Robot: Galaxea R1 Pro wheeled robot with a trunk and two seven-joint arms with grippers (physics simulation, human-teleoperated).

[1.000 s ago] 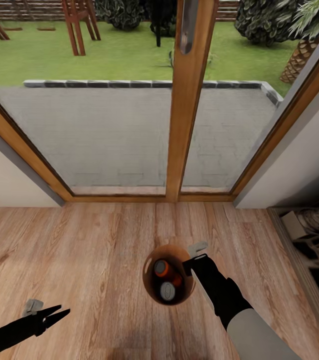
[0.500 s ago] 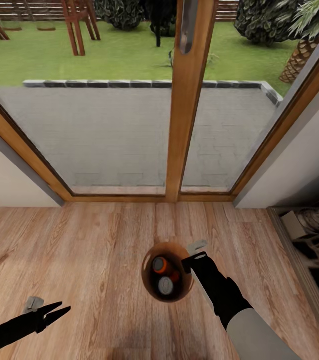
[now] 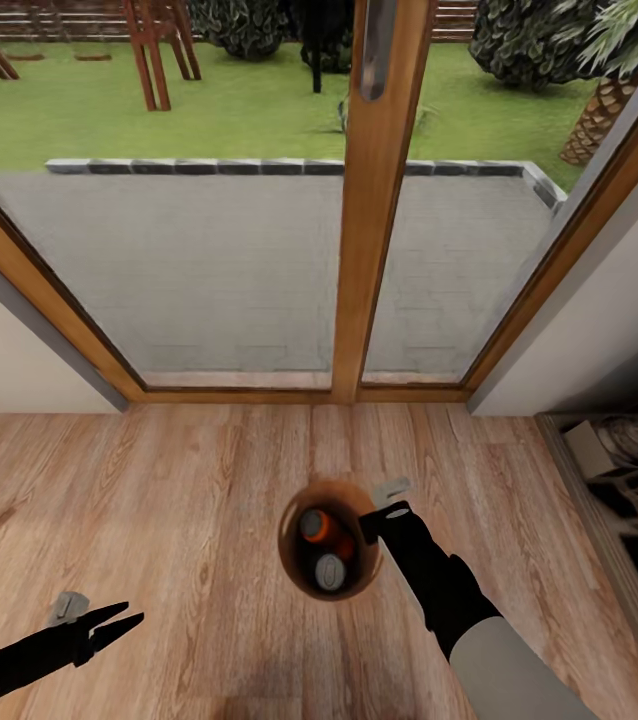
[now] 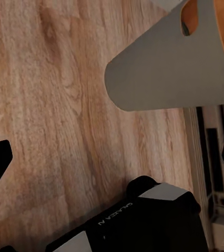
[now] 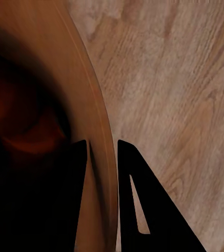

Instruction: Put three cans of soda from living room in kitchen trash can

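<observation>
The small round tapered bin [image 3: 327, 540], glossy copper-brown inside and pale grey outside, is over the light wood plank floor [image 3: 179, 500] in front of the wood-framed glass door [image 3: 369, 200]. The right pincer [image 3: 374, 522] is clamped on the bin's rim, one black finger [image 5: 78, 194] inside the wall and the other outside it. Inside the bin lie bright-orange soda cans with grey metal ends [image 3: 319, 545]; two ends can be seen, and a third can cannot be made out. The left pincer [image 3: 119, 622] hangs over the floor well apart from the bin, its dark fingers wide open with nothing between them. In the left wrist view the bin's grey wall [image 4: 170, 68] appears above the planks.
</observation>
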